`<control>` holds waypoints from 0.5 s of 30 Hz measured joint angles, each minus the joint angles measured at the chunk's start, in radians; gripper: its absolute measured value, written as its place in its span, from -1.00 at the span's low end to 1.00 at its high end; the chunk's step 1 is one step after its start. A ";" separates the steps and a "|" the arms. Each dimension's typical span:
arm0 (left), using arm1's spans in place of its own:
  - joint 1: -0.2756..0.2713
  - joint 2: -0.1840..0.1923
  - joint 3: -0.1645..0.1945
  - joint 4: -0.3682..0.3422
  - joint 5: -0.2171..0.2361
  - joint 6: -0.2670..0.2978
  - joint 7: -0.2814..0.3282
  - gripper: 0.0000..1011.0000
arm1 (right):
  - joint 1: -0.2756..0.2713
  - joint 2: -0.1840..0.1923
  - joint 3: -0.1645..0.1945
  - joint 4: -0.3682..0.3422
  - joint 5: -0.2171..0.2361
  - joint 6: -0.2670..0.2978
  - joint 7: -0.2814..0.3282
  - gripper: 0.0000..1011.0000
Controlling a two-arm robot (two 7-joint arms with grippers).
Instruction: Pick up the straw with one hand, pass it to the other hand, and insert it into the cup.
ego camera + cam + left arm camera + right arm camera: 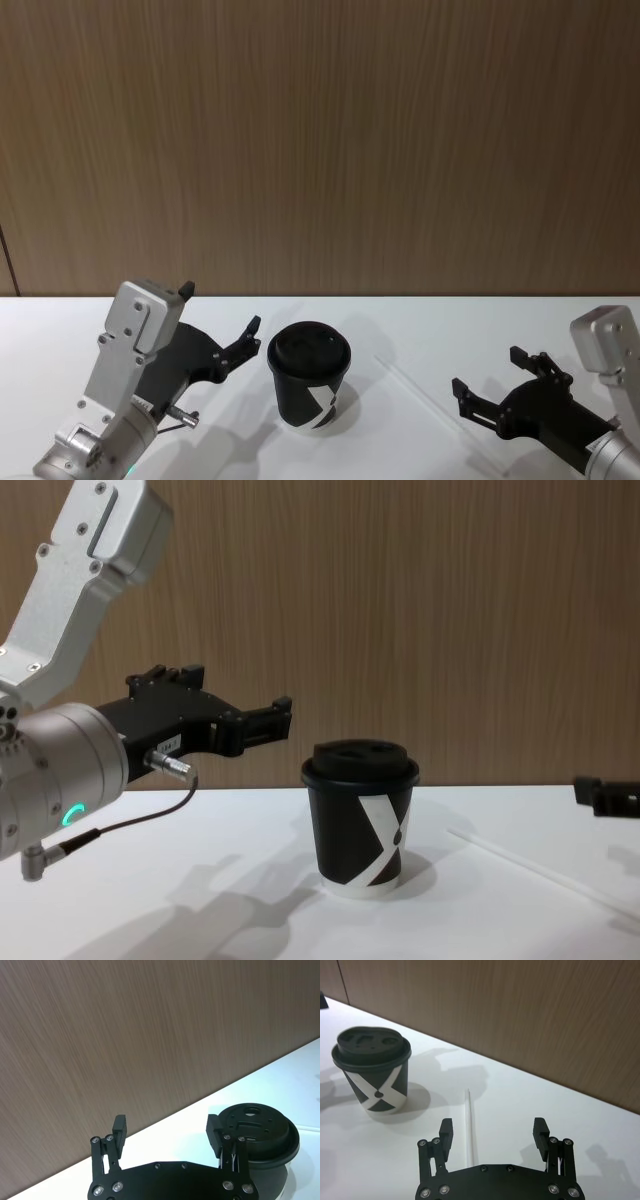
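Right of the lidded black paper cup (pixel 310 385), lower the wide-spread right gripper (pixel 493 1127) squarely astride the thin white straw (pixel 468 1120) (left gripper (pixel 167 1127) idles, likewise spread).

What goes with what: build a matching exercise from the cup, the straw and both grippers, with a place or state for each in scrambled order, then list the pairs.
Things
1. cup
2. straw
3. left gripper
4. right gripper

Places or states
A. open, on the robot's left, raised beside the cup
B. lying flat on the white table
C. standing upright between the two grippers
D. open, on the robot's right, close to the straw

Pairs: 1-C, 2-B, 3-A, 4-D
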 joint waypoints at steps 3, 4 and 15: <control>0.000 0.000 0.000 0.000 0.000 0.000 0.000 0.98 | 0.012 0.006 0.001 0.022 0.005 0.015 0.017 0.98; 0.000 0.000 0.000 0.000 0.000 0.000 0.000 0.98 | 0.015 0.007 0.001 0.030 0.007 0.019 0.022 0.98; 0.000 0.000 0.000 0.000 0.000 0.000 0.000 0.98 | 0.056 0.016 -0.008 0.108 0.034 0.058 0.075 0.98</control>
